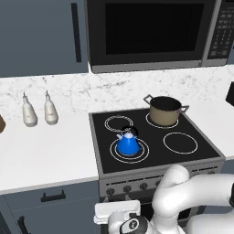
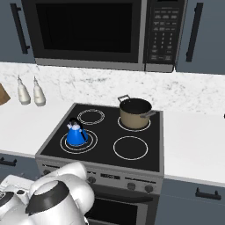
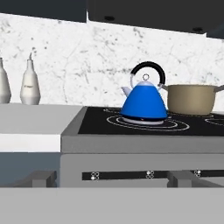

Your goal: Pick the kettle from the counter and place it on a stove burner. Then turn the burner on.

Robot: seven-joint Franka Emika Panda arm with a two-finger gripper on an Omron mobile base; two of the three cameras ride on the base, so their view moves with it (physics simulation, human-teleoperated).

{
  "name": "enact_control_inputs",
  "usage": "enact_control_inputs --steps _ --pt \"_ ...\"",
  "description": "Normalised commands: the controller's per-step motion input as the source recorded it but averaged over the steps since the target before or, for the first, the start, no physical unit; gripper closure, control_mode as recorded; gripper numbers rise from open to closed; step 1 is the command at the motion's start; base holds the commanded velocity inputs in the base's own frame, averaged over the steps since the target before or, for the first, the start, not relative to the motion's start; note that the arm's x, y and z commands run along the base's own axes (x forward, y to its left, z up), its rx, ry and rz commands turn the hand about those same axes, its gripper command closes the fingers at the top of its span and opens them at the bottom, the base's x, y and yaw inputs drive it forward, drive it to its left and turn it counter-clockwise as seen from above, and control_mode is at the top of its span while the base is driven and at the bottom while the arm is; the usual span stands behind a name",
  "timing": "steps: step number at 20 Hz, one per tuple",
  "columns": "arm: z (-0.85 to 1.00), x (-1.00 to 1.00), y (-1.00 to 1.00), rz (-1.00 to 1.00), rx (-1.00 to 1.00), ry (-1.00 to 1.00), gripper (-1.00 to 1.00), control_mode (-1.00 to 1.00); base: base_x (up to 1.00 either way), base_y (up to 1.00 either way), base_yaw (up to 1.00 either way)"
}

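Tool (image 1: 132, 225): low in front of the stove, at about the height of the knob row, level with the desk edge; jaws at full spread, holding nothing.

Kettle (image 3: 144, 101): blue, upright, ahead of the tool and slightly above it, seated on the stove burner (image 1: 142, 153), the large double-ring circle at the front left of the cooktop (image 1: 201, 153); spout turned away to the left.

Pot (image 3: 191, 99): tan, beyond the kettle and to its right, on a rear ring.

Two white bottles (image 3: 29, 83): far left of the tool, on the desk (image 1: 45, 155), against the marbled wall.

Knobs (image 3: 150, 174): a row on the stove front, directly ahead of the tool.
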Motion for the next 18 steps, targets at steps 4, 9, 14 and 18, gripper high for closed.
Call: enact_control_inputs --steps 4,9,14,18 --pt "-0.14 0.09 0.0 0.0 0.0 0.0 -1.0 -1.0 0.0 0.0 0.0" --pt "-0.09 0.08 -0.04 0.0 0.0 0.0 -1.0 -1.0 0.0 0.0 0.0" --pt "-0.14 0.07 -0.04 0.01 0.0 0.0 -1.0 -1.0 0.0 0.0 0.0" --pt "-0.19 0.06 0.0 0.0 0.0 0.0 -1.0 -1.0 0.0 0.0 0.0"
